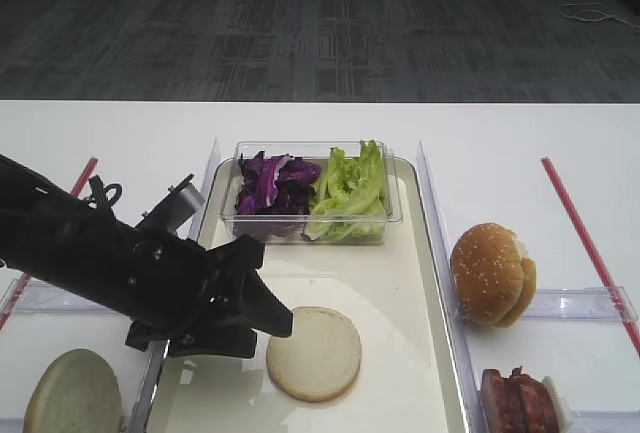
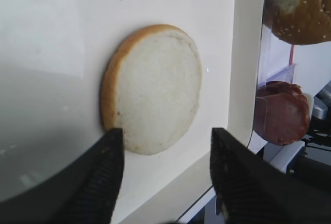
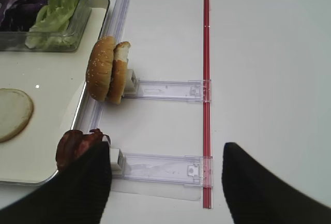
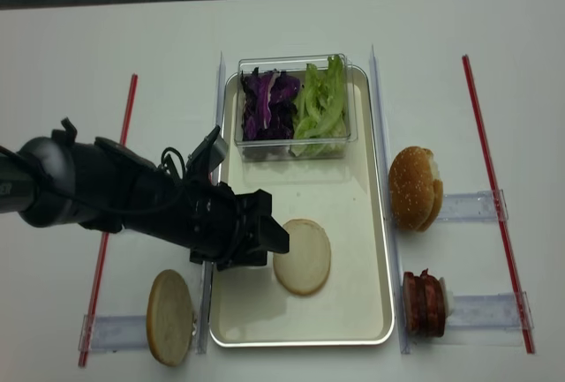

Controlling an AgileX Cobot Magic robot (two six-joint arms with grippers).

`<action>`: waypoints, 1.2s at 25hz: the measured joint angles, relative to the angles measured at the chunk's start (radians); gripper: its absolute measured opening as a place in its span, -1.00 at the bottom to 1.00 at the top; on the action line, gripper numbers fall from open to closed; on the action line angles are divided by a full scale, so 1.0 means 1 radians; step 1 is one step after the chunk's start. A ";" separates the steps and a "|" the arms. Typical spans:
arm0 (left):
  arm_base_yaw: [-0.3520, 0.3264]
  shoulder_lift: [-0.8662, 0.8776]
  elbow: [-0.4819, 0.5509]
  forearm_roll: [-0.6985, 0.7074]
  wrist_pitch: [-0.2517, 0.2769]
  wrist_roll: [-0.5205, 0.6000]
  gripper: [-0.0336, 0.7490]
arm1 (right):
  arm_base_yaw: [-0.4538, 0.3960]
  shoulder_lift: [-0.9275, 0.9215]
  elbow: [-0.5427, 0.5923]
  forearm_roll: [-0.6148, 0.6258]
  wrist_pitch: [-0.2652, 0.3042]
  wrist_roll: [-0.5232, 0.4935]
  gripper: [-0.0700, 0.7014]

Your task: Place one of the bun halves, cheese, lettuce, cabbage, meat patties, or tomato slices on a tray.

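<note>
A bun half (image 1: 314, 353) lies flat, cut face up, on the tray (image 1: 420, 353), a little toward the tray's 6 o'clock end. The left claw (image 1: 268, 315) sits just at the bun's 9 o'clock side, its two fingers spread partway and holding nothing; in the left wrist view the fingertips (image 2: 111, 154) frame the bun's near edge without pinching it. That looks like a release, so the bun seems set down where the task wants it.

At the tray's 12 o'clock end a clear tub (image 1: 310, 215) keeps the cabbage (image 1: 272, 185) and lettuce (image 1: 350, 191) together. Another bun half (image 1: 72, 393) waits on the worktop (image 1: 120, 133) off the tray's left side. A sesame bun (image 1: 490, 273) and meat patties (image 1: 518, 401) stand on edge in clear holders at 3 to 5 o'clock, easy to pinch. The right claw (image 3: 165, 182) hovers high, well away from the patties, open and empty.
</note>
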 joint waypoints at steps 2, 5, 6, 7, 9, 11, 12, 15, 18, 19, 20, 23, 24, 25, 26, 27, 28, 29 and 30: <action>0.000 0.000 0.000 0.013 0.000 -0.009 0.08 | 0.000 0.000 0.000 0.000 0.000 0.000 0.40; 0.000 0.000 0.000 0.016 0.000 -0.013 0.08 | 0.000 0.000 0.000 0.000 0.000 0.000 0.40; 0.000 0.000 0.000 0.016 0.002 -0.013 0.08 | 0.000 0.000 0.000 0.000 0.000 0.000 0.40; 0.000 0.000 0.000 0.016 0.005 -0.013 0.08 | 0.000 0.000 0.000 0.000 0.000 0.000 0.40; 0.000 0.000 0.000 0.021 0.014 -0.015 0.08 | 0.000 0.000 0.000 0.000 0.000 0.000 0.40; 0.000 0.000 0.000 0.041 0.022 -0.018 0.08 | 0.000 0.000 0.000 0.000 0.000 0.000 0.40; 0.000 0.000 0.000 0.050 0.022 -0.024 0.08 | 0.000 0.000 0.000 0.000 0.000 0.000 0.40; 0.000 -0.002 0.000 0.071 0.023 -0.040 0.08 | 0.000 0.000 0.000 0.000 0.000 0.000 0.40; 0.000 -0.022 0.000 0.078 0.023 -0.044 0.08 | 0.000 0.000 0.000 0.000 0.000 0.000 0.40; 0.000 -0.035 -0.004 0.093 0.023 -0.054 0.08 | 0.000 0.000 0.000 0.000 0.000 0.000 0.40; 0.000 -0.048 -0.012 0.115 0.023 -0.072 0.08 | 0.000 0.000 0.000 0.000 0.000 0.000 0.40; 0.000 -0.069 -0.059 0.230 0.031 -0.162 0.08 | 0.000 0.000 0.000 0.000 0.000 0.000 0.40; 0.000 -0.070 -0.080 0.281 0.046 -0.199 0.08 | 0.000 0.000 0.000 0.000 0.000 0.000 0.40; 0.000 -0.072 -0.103 0.333 0.065 -0.230 0.08 | 0.000 0.000 0.000 0.000 0.000 0.000 0.40; 0.000 -0.072 -0.124 0.377 0.080 -0.267 0.08 | 0.000 0.000 0.000 0.000 0.000 0.000 0.40; 0.000 -0.072 -0.141 0.428 0.099 -0.302 0.08 | 0.000 0.000 0.000 0.000 0.000 0.000 0.40; 0.000 -0.072 -0.162 0.474 0.118 -0.329 0.08 | 0.000 0.000 0.000 0.000 0.000 0.000 0.40; 0.000 -0.072 -0.181 0.519 0.135 -0.360 0.08 | 0.000 0.000 0.000 0.000 0.000 0.000 0.40; 0.000 -0.074 -0.196 0.553 0.151 -0.389 0.08 | 0.000 0.000 0.000 0.000 0.000 0.000 0.40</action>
